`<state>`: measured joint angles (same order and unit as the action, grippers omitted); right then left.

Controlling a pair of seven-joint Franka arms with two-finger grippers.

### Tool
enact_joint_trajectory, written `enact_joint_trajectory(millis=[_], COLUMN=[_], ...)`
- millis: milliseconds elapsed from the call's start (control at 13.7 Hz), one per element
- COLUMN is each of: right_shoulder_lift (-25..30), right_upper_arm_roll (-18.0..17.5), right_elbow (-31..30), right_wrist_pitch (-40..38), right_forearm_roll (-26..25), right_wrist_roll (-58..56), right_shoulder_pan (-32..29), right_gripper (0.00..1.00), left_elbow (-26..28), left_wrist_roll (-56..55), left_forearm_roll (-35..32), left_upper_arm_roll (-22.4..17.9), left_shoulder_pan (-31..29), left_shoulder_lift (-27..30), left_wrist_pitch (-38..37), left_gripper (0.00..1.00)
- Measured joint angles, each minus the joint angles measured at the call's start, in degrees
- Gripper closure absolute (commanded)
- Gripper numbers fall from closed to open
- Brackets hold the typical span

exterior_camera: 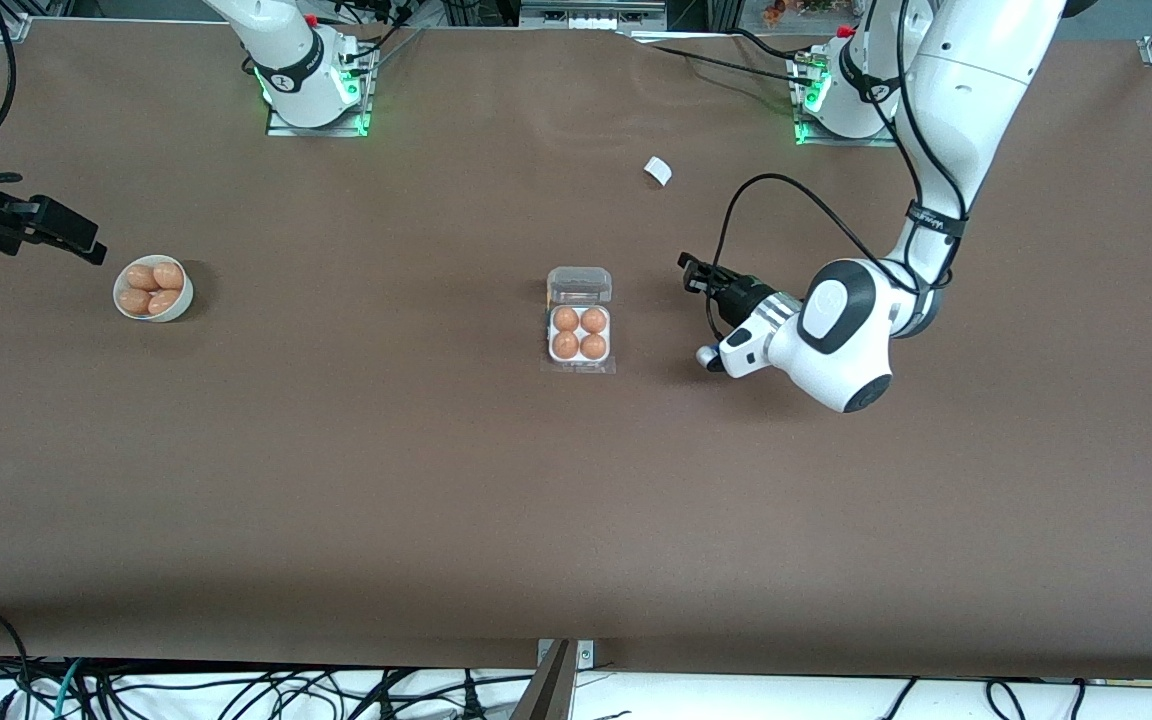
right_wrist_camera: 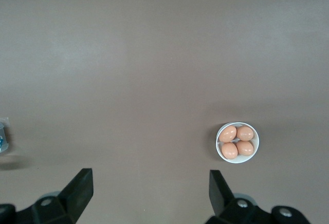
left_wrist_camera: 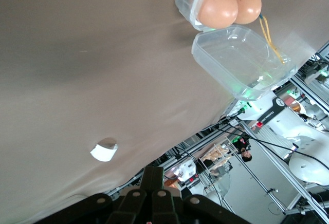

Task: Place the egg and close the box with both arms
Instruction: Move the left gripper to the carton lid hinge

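The box (exterior_camera: 580, 332) is seen at the middle of the brown table (exterior_camera: 436, 480), its clear lid (exterior_camera: 579, 284) folded open at the 12 o'clock side and all four cells filled with eggs (exterior_camera: 566, 319). The left claw (exterior_camera: 688, 272), fingers closed and empty, is held low at the box's 3 o'clock, apart from it. The right claw (exterior_camera: 86, 245), spread wide, is held at 10 o'clock of a white bowl (exterior_camera: 176, 300) of eggs. A white scrap (exterior_camera: 657, 170) lies near the bases.
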<state>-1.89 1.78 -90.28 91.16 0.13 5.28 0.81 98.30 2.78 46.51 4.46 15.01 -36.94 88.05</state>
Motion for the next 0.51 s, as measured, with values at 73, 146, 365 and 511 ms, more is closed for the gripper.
enact_joint_trajectory(millis=[73, 146, 365, 511], right_shoulder_lift=[0.0, 0.0, 0.0, 0.0], right_upper_arm_roll=[0.0, 0.0, 0.0, 0.0], right_elbow=[0.0, 0.0, 0.0, 0.0], right_wrist_pitch=[0.0, 0.0, 0.0, -0.1], right_forearm_roll=[0.0, 0.0, 0.0, 0.0], right_wrist_roll=[0.0, 0.0, 0.0, 0.0], right_shoulder_pan=[0.0, 0.0, 0.0, 0.0], right_gripper=[0.0, 0.0, 0.0, 0.0], left_elbow=[0.2, 0.3, 0.9, 1.6], left_wrist_roll=[0.0, 0.0, 0.0, 0.0], left_forearm_roll=[0.8, 1.7, 5.7, 7.8], left_upper_arm_roll=[0.0, 0.0, 0.1, 0.1], left_shoulder_pan=[0.7, 1.5, 4.3, 6.0], left_shoulder_lift=[-0.1, -0.1, -0.1, -0.1], left_wrist_pitch=[0.6, 1.5, 5.4, 7.9], left_gripper=[1.0, 1.0, 1.0, 1.0])
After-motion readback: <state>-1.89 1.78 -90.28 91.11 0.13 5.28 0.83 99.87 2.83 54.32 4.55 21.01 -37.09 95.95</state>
